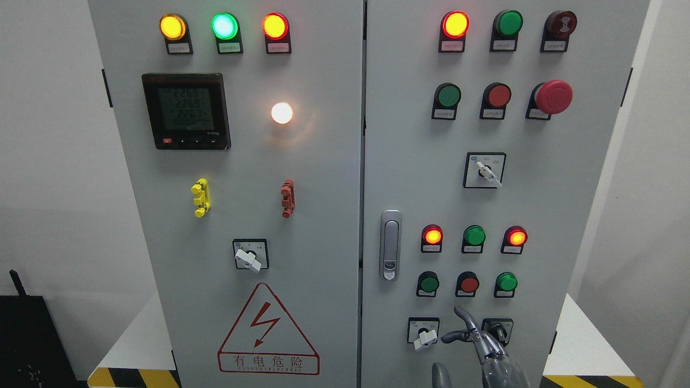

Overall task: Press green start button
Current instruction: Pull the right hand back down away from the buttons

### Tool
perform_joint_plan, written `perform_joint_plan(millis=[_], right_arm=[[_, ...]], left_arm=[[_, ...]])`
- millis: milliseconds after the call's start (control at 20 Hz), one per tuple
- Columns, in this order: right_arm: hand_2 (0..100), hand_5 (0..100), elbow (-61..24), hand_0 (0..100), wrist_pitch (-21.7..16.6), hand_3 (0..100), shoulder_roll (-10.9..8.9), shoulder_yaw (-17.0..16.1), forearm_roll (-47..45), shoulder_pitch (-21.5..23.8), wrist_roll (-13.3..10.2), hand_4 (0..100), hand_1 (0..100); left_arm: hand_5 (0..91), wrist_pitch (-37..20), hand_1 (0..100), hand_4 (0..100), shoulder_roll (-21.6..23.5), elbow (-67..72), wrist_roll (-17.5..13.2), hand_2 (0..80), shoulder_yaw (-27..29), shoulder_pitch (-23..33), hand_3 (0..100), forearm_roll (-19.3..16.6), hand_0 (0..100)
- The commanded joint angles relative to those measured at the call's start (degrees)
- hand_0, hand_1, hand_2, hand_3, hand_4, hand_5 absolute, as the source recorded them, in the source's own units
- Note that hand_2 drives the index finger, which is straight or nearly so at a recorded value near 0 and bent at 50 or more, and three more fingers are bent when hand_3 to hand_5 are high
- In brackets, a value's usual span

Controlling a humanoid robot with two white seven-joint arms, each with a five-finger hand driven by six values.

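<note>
at the bottom edge, right of the middle, the right hand (474, 345) rises in front of the right door of the electrical cabinet (323, 226), its arm coming up from the lower right. one finger points up and slightly left, its tip well below the red push button (469, 284); another finger juts out to the left toward the white-handled selector switch (423, 333). the fingers are spread and grip nothing. just behind the hand to the right sits a black key-type switch (498, 330), partly hidden by it.

above the hand runs a row of three buttons: a dark green push button (429, 283) up and to the left of the raised fingertip, the red one in the middle, and a brighter green button (506, 282) up and to the right. neither green button is touched; both stand apart from the hand. which of them is the start button cannot be read from the labels.

higher up, a row of indicator lamps (474, 236) shows red, green, red, with a door handle (390, 245) to their left. further up sits a red mushroom emergency stop (553, 97).
</note>
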Motion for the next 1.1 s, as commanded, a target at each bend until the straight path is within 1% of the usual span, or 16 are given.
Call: perform_joint_plan(millis=[0, 50, 100, 150, 200, 300, 350, 450, 500, 600, 1050], right_arm=[[0, 0, -3.74, 24, 3.11, 16, 0.0, 2.47, -14.32, 2.94, 2.3, 10, 17], [0, 0, -4.26, 21, 4.25, 15, 0.0, 3.0, -17.74, 3.12, 3.36, 8, 17], [0, 0, -4.96, 17, 5.48, 13, 0.0, 3.7, -21.34, 3.47, 3.89, 6, 16], [0, 0, -5.75, 12, 6.71, 11, 0.0, 4.4, -24.42, 3.73, 4.16, 2, 15], [0, 0, -6.28, 11, 7.51, 10, 0.0, 5.02, -27.24, 3.82, 4.16, 1, 15], [0, 0, -6.38, 6, 7.87, 7, 0.0, 5.29, -31.3, 3.91, 4.25, 0, 13], [0, 0, -6.38, 5, 7.87, 6, 0.0, 5.29, -32.18, 4.0, 4.33, 0, 13], [0, 0, -6.46, 2, 7.87, 2, 0.0, 5.29, -34.03, 4.17, 5.82, 0, 11], [0, 0, -6.73, 2, 7.87, 1, 0.0, 5.29, -34.99, 4.26, 6.44, 0, 11], [0, 0, -7.26, 0, 8.04, 0, 0.0, 5.46, -36.4, 4.26, 6.62, 0, 10], [0, 0, -7.26, 0, 8.92, 0, 0.0, 6.17, -38.34, 4.26, 6.79, 0, 8]], left_arm=[[0.0, -0.03, 56, 0, 0.0, 0.0, -0.01, 0.0, 0.0, -0.02, 0, 0.0, 12], [0.0, -0.03, 56, 0, 0.0, 0.0, -0.01, 0.0, 0.0, -0.02, 0, 0.0, 12], [0.0, -0.03, 56, 0, 0.0, 0.0, -0.01, 0.0, 0.0, -0.02, 0, 0.0, 12], [0.0, -0.03, 56, 0, 0.0, 0.0, -0.01, 0.0, 0.0, -0.02, 0, 0.0, 12], [0.0, -0.03, 56, 0, 0.0, 0.0, -0.01, 0.0, 0.0, -0.02, 0, 0.0, 12], [0.0, -0.03, 56, 0, 0.0, 0.0, -0.01, 0.0, 0.0, -0.02, 0, 0.0, 12], [0.0, -0.03, 56, 0, 0.0, 0.0, -0.01, 0.0, 0.0, -0.02, 0, 0.0, 12], [0.0, -0.03, 56, 0, 0.0, 0.0, -0.01, 0.0, 0.0, -0.02, 0, 0.0, 12], [0.0, -0.03, 56, 0, 0.0, 0.0, -0.01, 0.0, 0.0, -0.02, 0, 0.0, 12], [0.0, -0.03, 56, 0, 0.0, 0.0, -0.01, 0.0, 0.0, -0.02, 0, 0.0, 12], [0.0, -0.03, 56, 0, 0.0, 0.09, -0.01, 0.0, 0.0, -0.02, 0, 0.0, 12]])
